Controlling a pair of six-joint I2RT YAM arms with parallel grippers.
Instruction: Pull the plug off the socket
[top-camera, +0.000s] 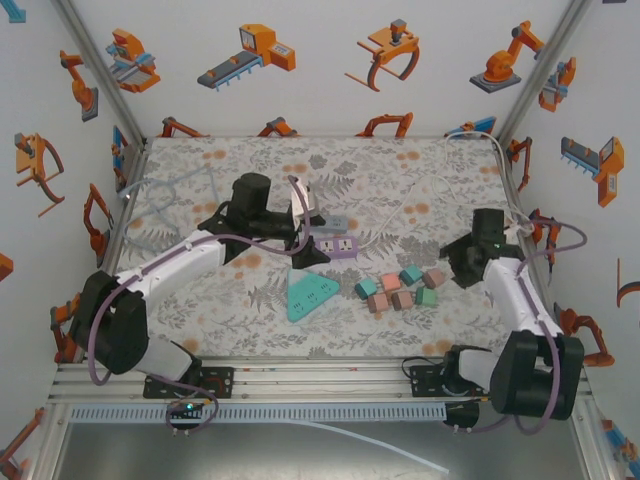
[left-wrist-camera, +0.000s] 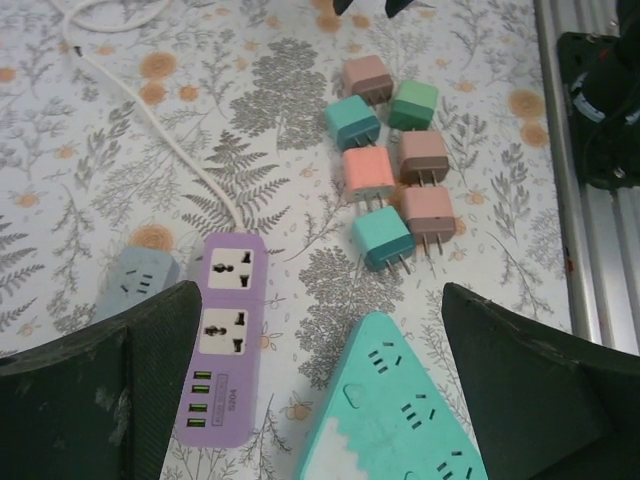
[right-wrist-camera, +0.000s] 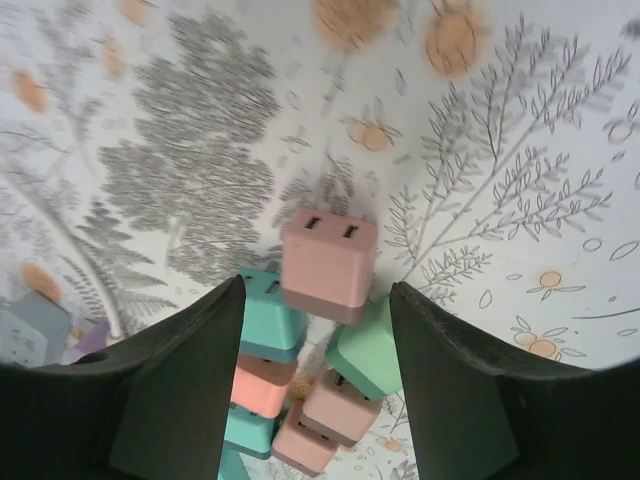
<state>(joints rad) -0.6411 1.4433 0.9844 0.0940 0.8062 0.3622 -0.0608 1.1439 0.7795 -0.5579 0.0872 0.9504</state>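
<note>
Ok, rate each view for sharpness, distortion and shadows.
Top external: evenly lit, crisp, only soft shadows on the table. Left wrist: sharp on the purple power strip and teal power strip. Right wrist: little fisheye bending, floral pattern smeared toward the top, pink adapter fairly sharp.

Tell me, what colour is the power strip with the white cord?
The power strip is purple, clearest in the left wrist view.

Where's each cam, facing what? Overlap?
Top external: above, behind the bases, looking down at the table; left arm and right arm show.
Left wrist: over the purple strip, facing the plug pile; open fingers at bottom.
Right wrist: above the plug pile, facing down; its fingers flank a pink plug.
Shared: both wrists see the pile.
</note>
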